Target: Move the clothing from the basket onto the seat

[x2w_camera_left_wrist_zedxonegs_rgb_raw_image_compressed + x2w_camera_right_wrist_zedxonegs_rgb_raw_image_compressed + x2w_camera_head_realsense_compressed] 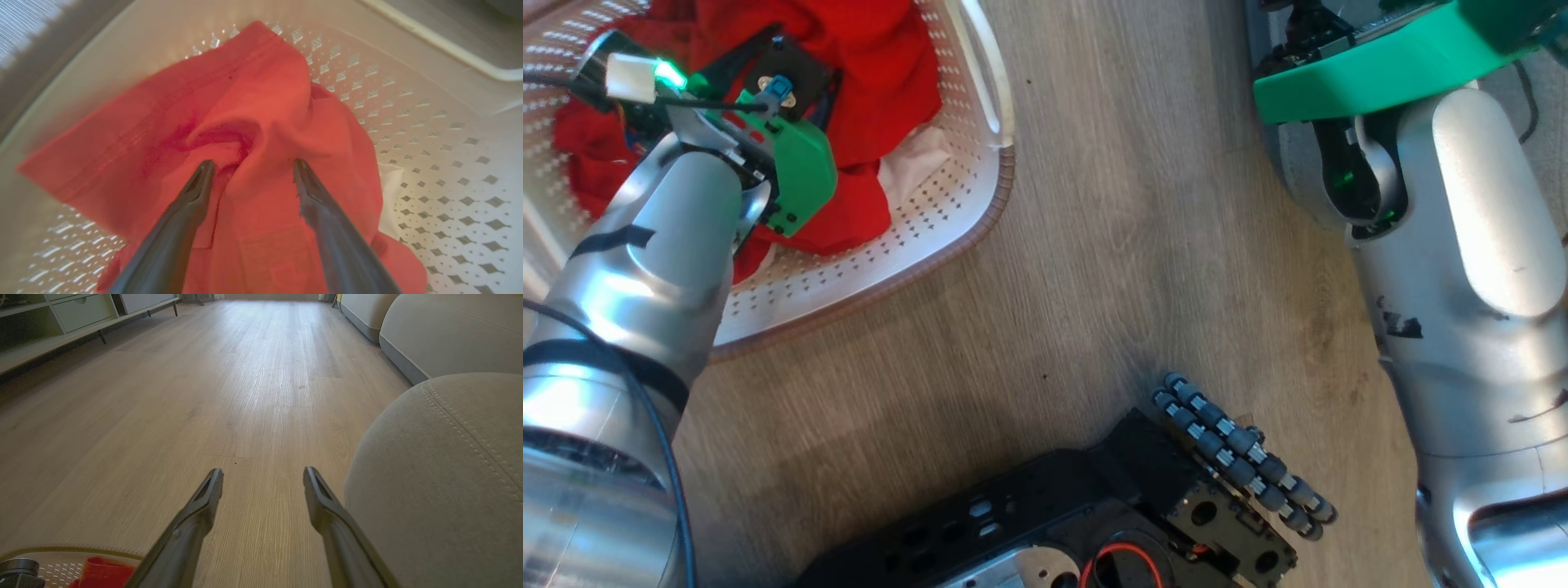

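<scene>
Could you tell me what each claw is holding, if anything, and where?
Nothing: the left claw is open astride a fold of the clothing in the basket; the right claw is open.

The left arm is covering much of the clothing and the basket; the white cloth is lying mostly buried under red fabric.

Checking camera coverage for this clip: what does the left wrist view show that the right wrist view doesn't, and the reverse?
Left wrist view: the open left gripper straddling a fold of red clothing inside the basket, a white cloth beside it. Right wrist view: the open right gripper above the floor, the seat at its right, a shelf unit far off. Both: the basket and red clothing.
</scene>
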You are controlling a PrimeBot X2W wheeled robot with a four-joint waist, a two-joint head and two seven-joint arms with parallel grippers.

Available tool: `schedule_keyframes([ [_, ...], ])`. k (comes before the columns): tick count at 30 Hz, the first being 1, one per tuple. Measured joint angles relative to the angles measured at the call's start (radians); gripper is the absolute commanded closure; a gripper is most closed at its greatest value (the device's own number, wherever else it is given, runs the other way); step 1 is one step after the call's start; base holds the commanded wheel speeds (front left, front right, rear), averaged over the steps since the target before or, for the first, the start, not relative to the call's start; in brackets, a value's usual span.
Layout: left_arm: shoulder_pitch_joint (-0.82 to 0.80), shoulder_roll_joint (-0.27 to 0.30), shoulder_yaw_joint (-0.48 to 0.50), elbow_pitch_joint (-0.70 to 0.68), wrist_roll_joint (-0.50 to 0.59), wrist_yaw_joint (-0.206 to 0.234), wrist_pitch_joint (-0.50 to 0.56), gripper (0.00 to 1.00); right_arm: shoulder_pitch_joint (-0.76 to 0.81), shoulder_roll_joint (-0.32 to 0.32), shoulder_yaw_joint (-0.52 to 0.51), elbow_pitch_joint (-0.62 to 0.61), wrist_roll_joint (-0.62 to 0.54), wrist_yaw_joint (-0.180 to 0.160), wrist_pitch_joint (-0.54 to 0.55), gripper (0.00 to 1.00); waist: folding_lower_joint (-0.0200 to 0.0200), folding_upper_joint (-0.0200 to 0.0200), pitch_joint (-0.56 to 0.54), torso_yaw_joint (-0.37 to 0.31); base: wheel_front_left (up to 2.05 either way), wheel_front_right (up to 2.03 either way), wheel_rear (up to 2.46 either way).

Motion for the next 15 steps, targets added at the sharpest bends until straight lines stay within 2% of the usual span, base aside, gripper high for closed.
schedule_keyframes([
  [7, -0.033, -0.007, -0.039, 0.089, 0.028, 0.035, 0.034, 0.0, 0.019, 0.0, -0.007, -0.025, -0.002, 0.0, 0.0, 0.0, 0.0, 0.0001, 0.012, -0.01, 0.0, 0.0, 0.0],
  [15, -0.036, -0.017, -0.074, 0.127, 0.043, 0.041, 0.069, 0.0, 0.055, 0.002, -0.022, -0.038, -0.011, 0.0, 0.0, 0.0, -0.0001, 0.0001, 0.016, -0.01, 0.0, 0.0, 0.0],
])
